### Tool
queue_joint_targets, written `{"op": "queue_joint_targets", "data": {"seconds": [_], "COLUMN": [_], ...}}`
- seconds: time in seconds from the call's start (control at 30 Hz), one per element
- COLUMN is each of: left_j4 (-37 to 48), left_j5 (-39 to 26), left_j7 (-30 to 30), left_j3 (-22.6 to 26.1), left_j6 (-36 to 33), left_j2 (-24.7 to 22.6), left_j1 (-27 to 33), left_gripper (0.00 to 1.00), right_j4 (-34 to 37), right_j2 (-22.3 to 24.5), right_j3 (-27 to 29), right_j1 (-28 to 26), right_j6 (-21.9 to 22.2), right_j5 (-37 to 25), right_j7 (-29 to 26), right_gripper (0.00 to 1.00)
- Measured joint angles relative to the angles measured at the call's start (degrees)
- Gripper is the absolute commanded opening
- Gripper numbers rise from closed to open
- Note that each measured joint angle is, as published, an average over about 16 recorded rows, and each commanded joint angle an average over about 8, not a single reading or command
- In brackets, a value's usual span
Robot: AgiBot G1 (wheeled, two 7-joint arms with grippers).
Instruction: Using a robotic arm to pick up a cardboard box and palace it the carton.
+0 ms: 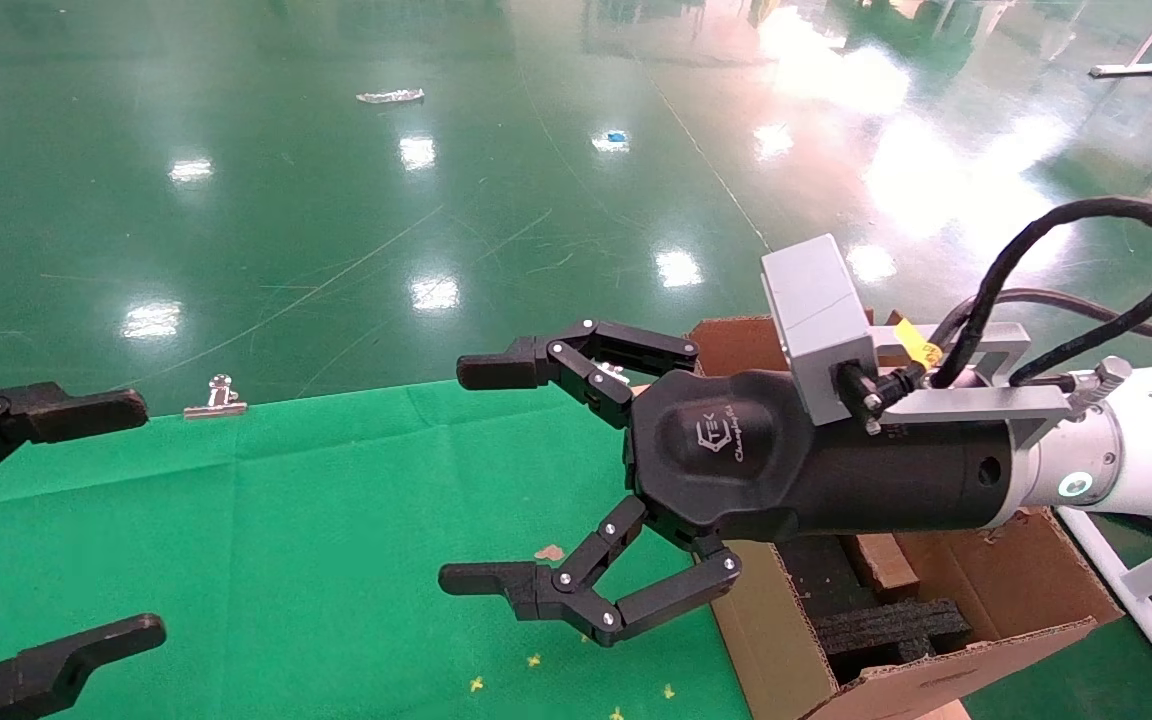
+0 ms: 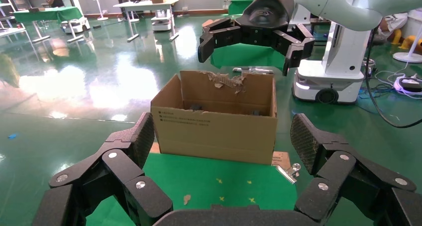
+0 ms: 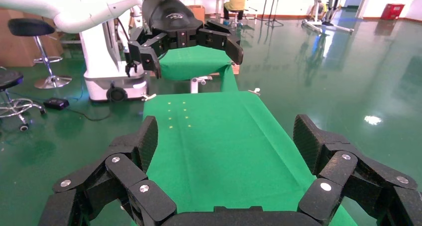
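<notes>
Carton [image 1: 1016, 590] holds black foam inserts [image 1: 886, 625]; right gripper [image 1: 496, 475] and left gripper [image 1: 86, 520] both spread apart, empty.

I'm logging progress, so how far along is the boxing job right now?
Seemingly near done: a small reddish-brown cardboard box appears to lie inside the large tan corrugated carton, beside black foam. Nothing is in hand: the white-sleeved right gripper is open and empty above the green cloth; the left gripper is open, idle. Little seems left.
</notes>
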State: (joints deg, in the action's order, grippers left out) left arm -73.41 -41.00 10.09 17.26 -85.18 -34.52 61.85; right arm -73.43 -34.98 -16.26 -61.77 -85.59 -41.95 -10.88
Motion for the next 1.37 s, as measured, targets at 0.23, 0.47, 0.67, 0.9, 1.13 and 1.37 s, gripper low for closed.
{"op": "queue_joint_targets", "data": {"seconds": [0.23,0.47,0.67,0.9,1.13,1.37], "left_j4": [0.0,0.0,0.0,0.0,0.0,0.0], "left_j5": [0.0,0.0,0.0,0.0,0.0,0.0], "left_j7": [0.0,0.0,0.0,0.0,0.0,0.0], "left_j3": [0.0,0.0,0.0,0.0,0.0,0.0], "left_j6": [0.0,0.0,0.0,0.0,0.0,0.0], "left_j2": [0.0,0.0,0.0,0.0,0.0,0.0], "left_j1": [0.0,0.0,0.0,0.0,0.0,0.0], "left_gripper": [1.00,1.00,1.00,1.00,1.00,1.00], "right_j4": [0.0,0.0,0.0,0.0,0.0,0.0], "right_j2": [0.0,0.0,0.0,0.0,0.0,0.0], "right_j3": [0.0,0.0,0.0,0.0,0.0,0.0], "right_j1": [0.0,0.0,-0.1,-0.1,-0.1,-0.1], "right_j6": [0.0,0.0,0.0,0.0,0.0,0.0], "right_j5": [0.0,0.0,0.0,0.0,0.0,0.0], "right_j7": [0.0,0.0,0.0,0.0,0.0,0.0], "right_gripper": [1.00,1.00,1.00,1.00,1.00,1.00]}}
